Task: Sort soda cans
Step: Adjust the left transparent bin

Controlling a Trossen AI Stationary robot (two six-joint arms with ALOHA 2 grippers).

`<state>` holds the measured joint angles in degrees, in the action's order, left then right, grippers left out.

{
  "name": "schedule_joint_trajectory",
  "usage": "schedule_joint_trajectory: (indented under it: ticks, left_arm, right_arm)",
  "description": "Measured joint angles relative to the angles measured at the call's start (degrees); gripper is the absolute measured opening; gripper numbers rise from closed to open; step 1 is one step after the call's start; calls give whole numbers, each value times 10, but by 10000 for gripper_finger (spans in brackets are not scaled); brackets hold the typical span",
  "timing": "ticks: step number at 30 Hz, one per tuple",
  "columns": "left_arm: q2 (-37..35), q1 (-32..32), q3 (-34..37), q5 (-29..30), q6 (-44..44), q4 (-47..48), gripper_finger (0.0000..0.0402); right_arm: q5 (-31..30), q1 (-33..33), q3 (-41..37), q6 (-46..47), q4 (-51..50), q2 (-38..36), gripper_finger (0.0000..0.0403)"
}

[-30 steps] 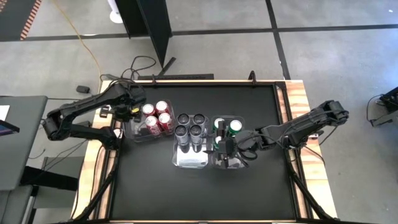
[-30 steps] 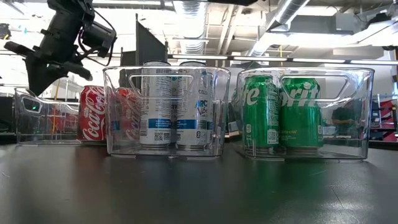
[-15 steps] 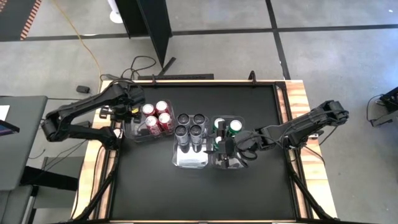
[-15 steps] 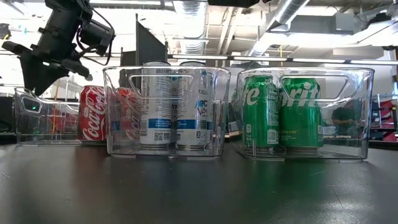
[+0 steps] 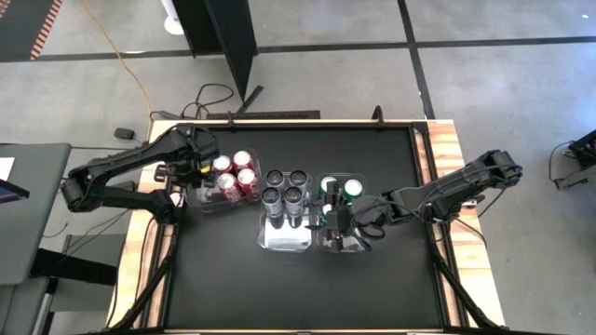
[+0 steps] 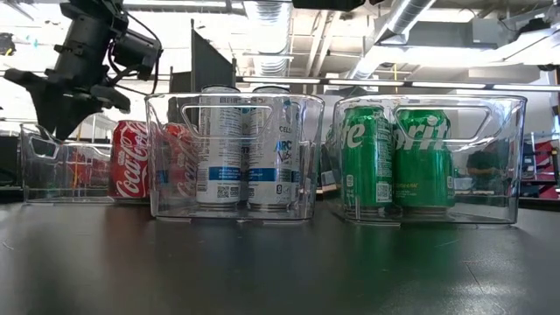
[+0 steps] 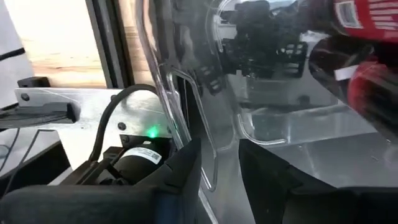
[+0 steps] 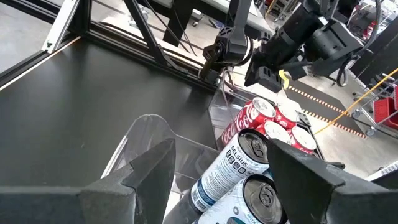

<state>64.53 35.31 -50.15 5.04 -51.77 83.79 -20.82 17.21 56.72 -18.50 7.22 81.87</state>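
Note:
Three clear bins stand side by side mid-table. Red soda cans (image 5: 233,175) (image 6: 131,159) stand upright in the left bin (image 6: 35,175), silver-grey cans (image 5: 284,186) (image 6: 241,144) in the middle bin (image 5: 284,240), and green cans (image 5: 352,189) (image 6: 394,157) in the right bin (image 5: 354,247). My left gripper (image 5: 191,169) (image 6: 61,122) (image 7: 221,168) points down at the left bin's left end wall (image 7: 211,155), open, with one finger inside and one outside. My right gripper (image 5: 337,223) (image 8: 227,174) hovers open above the near part of the right bin, holding nothing. My left gripper comes from above with one finger on each side of the left bin's left end wall (image 7: 214,177). I cannot tell whether either finger touches the wall. The bin rests flat on the table.
The black tabletop (image 5: 298,288) has free room in front of the bins and behind them (image 5: 307,144). Wooden strips (image 5: 447,149) edge the table on both sides. A cable (image 5: 214,98) and a dark panel (image 5: 228,46) lie beyond the far edge.
My left gripper has stayed at the left bin's end wall. Its fingers have parted a little there, and it has tipped slightly. The bins and cans have not moved.

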Motion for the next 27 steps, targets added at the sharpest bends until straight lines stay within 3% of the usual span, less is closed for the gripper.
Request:
schedule_joint_trajectory:
  ticks: [27]
  left_arm:
    - [0, -7, -4, 42, -44, 46, 98]
  right_arm:
    - [0, -5, 0, 5, -6, 0, 270]
